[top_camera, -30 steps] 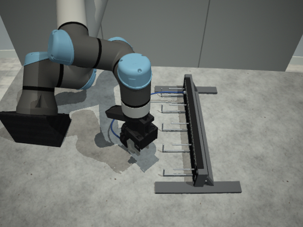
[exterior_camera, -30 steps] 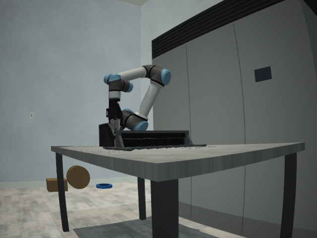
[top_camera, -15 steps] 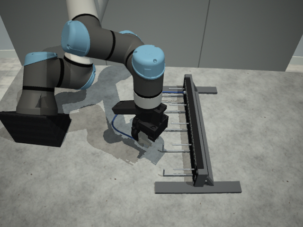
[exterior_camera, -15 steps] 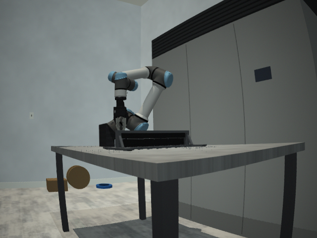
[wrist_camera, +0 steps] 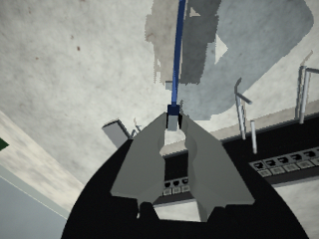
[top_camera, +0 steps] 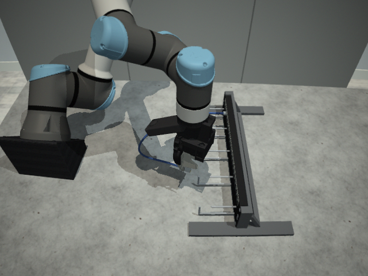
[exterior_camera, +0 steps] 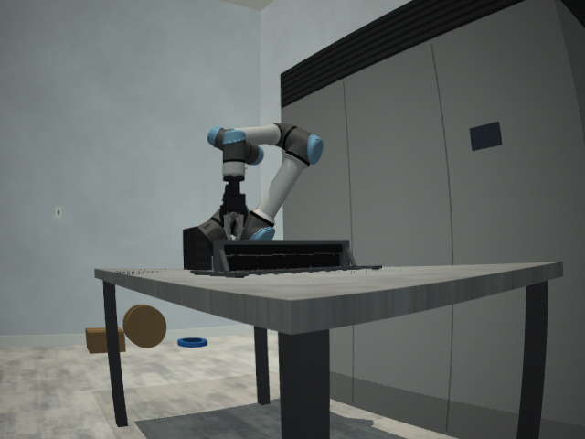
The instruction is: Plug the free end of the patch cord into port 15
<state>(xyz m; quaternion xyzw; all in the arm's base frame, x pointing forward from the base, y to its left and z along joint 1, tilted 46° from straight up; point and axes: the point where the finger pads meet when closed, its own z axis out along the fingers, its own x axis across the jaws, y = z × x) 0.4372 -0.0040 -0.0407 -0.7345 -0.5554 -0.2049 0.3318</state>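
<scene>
While raised over the tabletop [top_camera: 296,166] | tool [top_camera: 186,165] clamped on plug [wrist_camera: 172,120] (blue patch cord [top_camera: 142,148] trailing left) | just left of rack [top_camera: 242,166], apart from ports.

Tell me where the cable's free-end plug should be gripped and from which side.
Grip the plug across its two flat side faces, just ahead of the blue cord, coming from above, as the gripper holds it now. That probably leaves the nose free to enter the rack. The latch's facing can't be made out.
</scene>
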